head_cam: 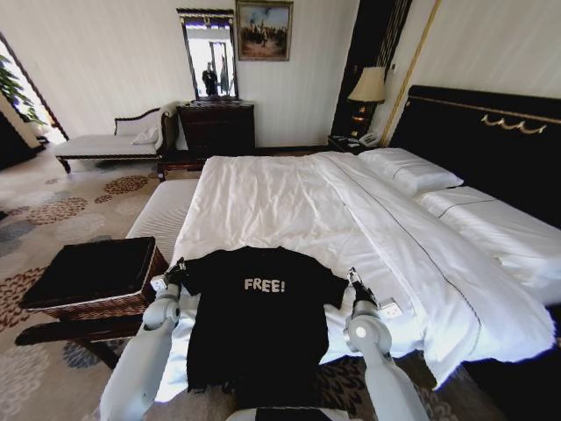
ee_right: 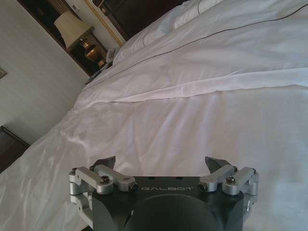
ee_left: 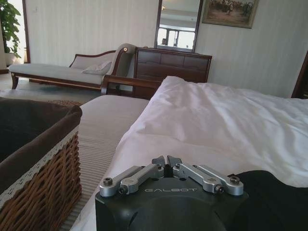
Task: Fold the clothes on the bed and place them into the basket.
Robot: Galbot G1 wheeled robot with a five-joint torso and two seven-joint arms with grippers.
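Here, leftmost in the head view, the basket: brown wicker with black lining, on a dark wooden stand just beside the pale striped bench at the bed's foot. In the left wrist view, the same basket close by, woven wall and dark lining rim plain to see.

Next, the left gripper at the shirt's left sleeve, low over the near edge of the bed. In the left wrist view, left gripper clenched, fingertips meeting at the centre with no gap and nothing visible between them; black cloth just beside it on the white duvet.

In the middle, the black T-shirt, white "FREE!" lettering facing up, spread flat across the foot of the bed, lower hem hanging over the near edge. Still unfolded.

Further right, the right gripper at the shirt's right sleeve, above the duvet. In the right wrist view, right gripper released, fingers spread wide apart, bare white duvet between and beyond them, nothing grasped.

Far right, white pillows against the tall black headboard with gold trim.
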